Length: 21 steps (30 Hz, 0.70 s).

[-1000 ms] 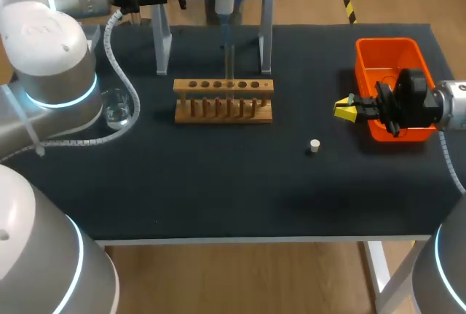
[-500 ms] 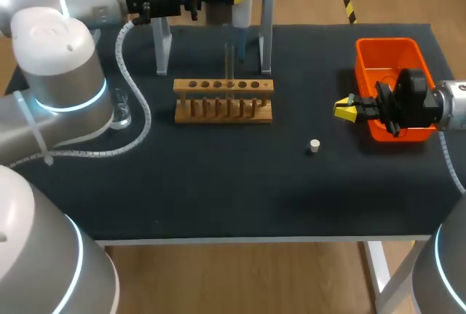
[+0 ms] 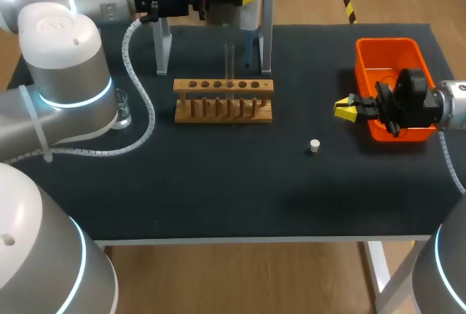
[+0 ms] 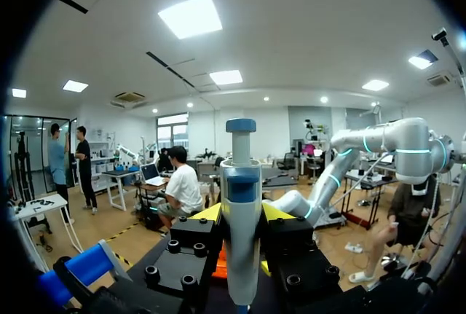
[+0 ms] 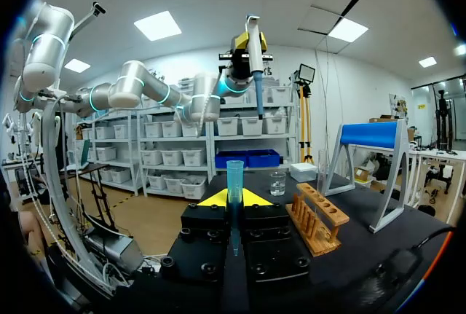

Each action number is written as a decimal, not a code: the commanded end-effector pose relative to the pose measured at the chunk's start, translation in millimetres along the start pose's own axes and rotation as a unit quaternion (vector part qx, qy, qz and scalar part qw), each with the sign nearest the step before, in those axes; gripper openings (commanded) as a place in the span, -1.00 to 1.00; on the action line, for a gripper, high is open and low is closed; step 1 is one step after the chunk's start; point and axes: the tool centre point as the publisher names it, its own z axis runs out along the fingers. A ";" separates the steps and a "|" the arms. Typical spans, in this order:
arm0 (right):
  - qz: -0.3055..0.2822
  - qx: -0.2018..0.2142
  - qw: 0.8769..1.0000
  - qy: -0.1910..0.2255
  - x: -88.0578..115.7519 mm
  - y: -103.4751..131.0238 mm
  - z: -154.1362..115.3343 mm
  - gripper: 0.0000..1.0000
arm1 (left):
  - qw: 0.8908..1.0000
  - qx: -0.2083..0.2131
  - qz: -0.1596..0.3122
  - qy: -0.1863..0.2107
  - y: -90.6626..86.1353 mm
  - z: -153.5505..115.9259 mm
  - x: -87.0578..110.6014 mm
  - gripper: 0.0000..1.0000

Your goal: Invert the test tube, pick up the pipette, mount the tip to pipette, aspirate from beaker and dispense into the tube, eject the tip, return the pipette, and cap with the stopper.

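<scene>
Black and matte, the top of the table point(image 3: 218, 190) runs evenly dark from edge to edge, w/ a thin pale rim along the near edge. A wooden rack point(image 3: 223, 103) stands crosswise toward the far edge, approx. mid-width, and a clear test tube point(image 3: 228, 59) sits upright in one of its middle holes. Just behind the rack, at the far edge, is a grey frame stand point(image 3: 266, 30) w/ a blue bar on top. The L gripper point(image 4: 240, 216) is raised at the stand's top, its yellow fingers clamped from both sides on the white-and-blue pipette point(image 4: 241, 183), which is held upright w/ the plunger up. Can't tell if a tip is on its lower end. A glass beaker point(image 3: 121, 110) stands near the left edge, partly hidden behind the L arm. A small pale stopper point(image 3: 314, 146) lies alone on the bare top, right of the middle and well apart from the rack. An orange bin point(image 3: 364, 55) sits at the right edge, toward the far-right corner. The R gripper point(image 5: 233, 199) hangs at the bin's inner side, pointing toward the table's middle, its fingers closed on a slim translucent blue pipette tip point(image 5: 234, 179) that stands upright btwn them
</scene>
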 end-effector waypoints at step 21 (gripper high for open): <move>0.000 0.000 1.000 0.000 0.5 -0.1 -0.8 -1.00 | 1.000 -0.012 -0.002 0.012 -1.5 3.2 0.5 -1.00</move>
